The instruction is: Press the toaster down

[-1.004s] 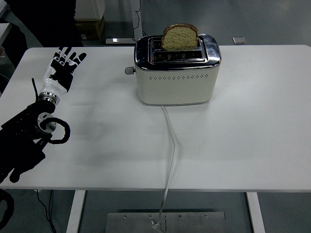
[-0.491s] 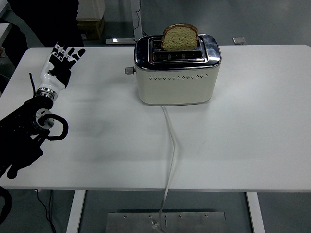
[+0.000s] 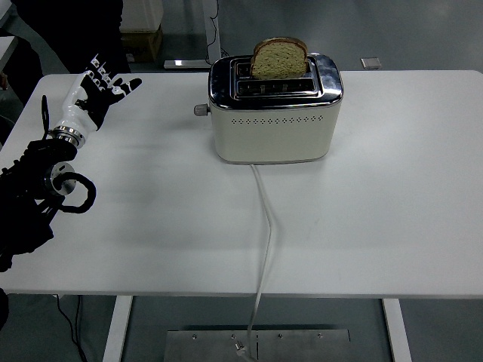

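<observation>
While the left arm reaches in over the white table, each element of the scene is listed here from the near edge to the far side.

Table: the white table [image 3: 362,226] fills the view, its near edge running along the bottom.
Cord: a white cord [image 3: 266,226] hangs over the near edge and runs up the tabletop to the toaster's base, well to the right of the fingers and nearer the camera than they are.
Left arm: black, entering from the left edge, bent over the table's left end.
Left hand: the left hand [image 3: 92,96] is raised above the far left corner of the table, its fingers [image 3: 106,78] spread apart and extended, grasping nothing.
Toaster: the cream toaster [image 3: 273,117] with a chrome top stands well to the right of the fingertips, apart from them, at about the same depth.
Knob: a small knob [image 3: 200,109] juts from the toaster's end that faces the fingers.
Bread: a slice of bread [image 3: 279,58] stands upright in a slot, risen above the top.
</observation>
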Available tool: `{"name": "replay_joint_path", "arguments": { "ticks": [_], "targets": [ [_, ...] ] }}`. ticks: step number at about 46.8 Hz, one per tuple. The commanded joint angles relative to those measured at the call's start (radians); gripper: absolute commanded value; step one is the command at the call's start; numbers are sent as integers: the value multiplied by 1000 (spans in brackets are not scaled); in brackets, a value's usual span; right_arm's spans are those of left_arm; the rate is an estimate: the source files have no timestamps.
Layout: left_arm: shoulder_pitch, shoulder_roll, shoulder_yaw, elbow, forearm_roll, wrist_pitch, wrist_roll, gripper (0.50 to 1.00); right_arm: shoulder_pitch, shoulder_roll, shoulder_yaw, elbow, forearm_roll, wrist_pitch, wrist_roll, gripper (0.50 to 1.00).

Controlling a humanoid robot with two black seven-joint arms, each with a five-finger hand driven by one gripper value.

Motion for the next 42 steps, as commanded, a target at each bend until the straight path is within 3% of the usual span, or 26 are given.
{"name": "replay_joint_path", "arguments": {
  "ticks": [1,11,27,42],
  "targets": [
    [-5,33,9,2,43,-4,0,1000,0,0,-1,0,-1,0,0,998],
    [-22,49,100,0,219,2,0,1000,0,0,-1,0,1,0,0,1000],
    [-22,72,132,-31,362,-46,-3,1000,0,0,-1,0,1,0,0,1000],
    [-16,160,163,-236,624,-42,-3,1000,0,0,-1,0,-1,0,0,998]
  ]
}}
